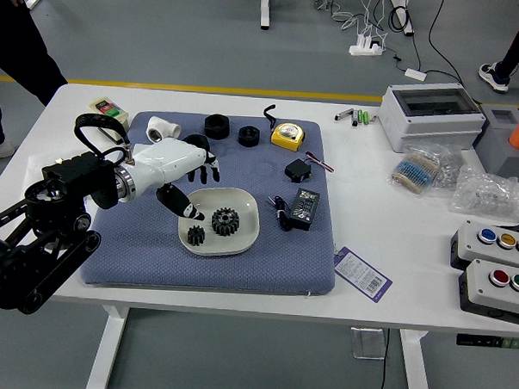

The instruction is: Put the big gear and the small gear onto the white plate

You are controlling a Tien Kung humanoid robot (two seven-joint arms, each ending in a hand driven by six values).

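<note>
L hand [203, 193]: released, nothing held, at plate's [245, 244] far L edge
Big gear [225, 220]: on plate, approx. ctr.
Small gear [196, 235]: on plate, near L corner
Handling: prob. light, stiff; grip outer rims

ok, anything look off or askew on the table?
Nothing spilled or visibly damaged. The big gear and small gear both sit on the white plate. Only mild oddity: the purple-edged tag lies crooked by the right edge of the mat, out of line with it. Looks harmless.
</note>
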